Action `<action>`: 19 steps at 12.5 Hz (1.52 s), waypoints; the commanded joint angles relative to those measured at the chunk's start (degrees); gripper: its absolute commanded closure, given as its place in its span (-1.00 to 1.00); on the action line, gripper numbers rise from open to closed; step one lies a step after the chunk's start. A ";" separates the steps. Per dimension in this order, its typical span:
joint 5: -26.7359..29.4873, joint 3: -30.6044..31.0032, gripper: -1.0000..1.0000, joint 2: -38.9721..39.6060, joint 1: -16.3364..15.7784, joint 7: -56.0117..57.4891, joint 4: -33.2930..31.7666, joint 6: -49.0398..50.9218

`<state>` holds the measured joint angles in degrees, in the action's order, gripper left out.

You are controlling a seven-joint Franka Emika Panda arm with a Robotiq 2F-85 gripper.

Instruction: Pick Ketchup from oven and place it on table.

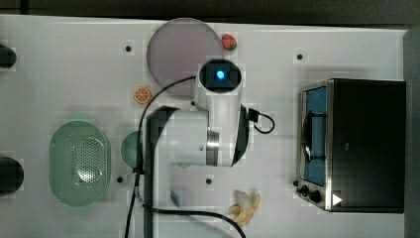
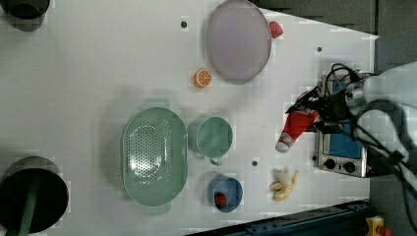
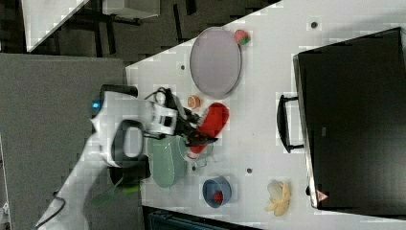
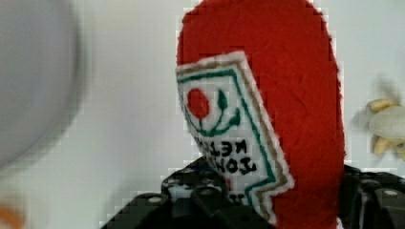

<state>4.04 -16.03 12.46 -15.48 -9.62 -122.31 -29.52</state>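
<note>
- The end effector is clamped on the Ketchup, held above the tabletop
- The bottle's white cap points away from the end effector, toward the green cup and blue bowl
- The oven sits just beside the end effector, door closed

From my station, the arm hides the Ketchup in the top view. In the wrist view its cap end is cut off, and the plate and orange slice beside it are blurred.
</note>
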 commanded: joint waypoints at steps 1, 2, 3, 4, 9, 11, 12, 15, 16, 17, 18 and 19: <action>0.15 -0.19 -0.24 3.22 1.38 -2.49 -3.00 -9.48; 0.16 0.01 -0.24 4.86 1.31 -2.49 -4.16 -13.10; 0.17 0.14 -0.24 6.46 1.19 -2.49 -5.03 -15.63; 0.26 0.33 -0.30 8.05 1.13 -2.49 -5.52 -17.58; 0.37 0.44 -1.00 8.29 1.12 -2.53 -5.38 -19.93; 0.36 0.05 -1.00 4.32 1.13 -2.53 -4.25 -19.12; 0.33 -0.16 -1.00 1.63 1.12 -2.53 -2.82 -17.66; 0.22 -0.15 -1.00 -6.22 1.12 -2.53 4.84 -6.86; 0.18 -0.14 -1.00 -8.20 1.12 -2.53 8.33 -1.20; 0.16 -0.13 -1.00 -9.63 1.11 -2.53 12.05 4.53; 0.12 -0.14 -1.00 -10.47 1.12 -2.52 15.84 9.76; -0.10 -0.24 -1.00 -10.74 1.14 -2.52 19.61 14.55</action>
<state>4.80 -16.65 0.39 -14.14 -10.14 -102.56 -17.35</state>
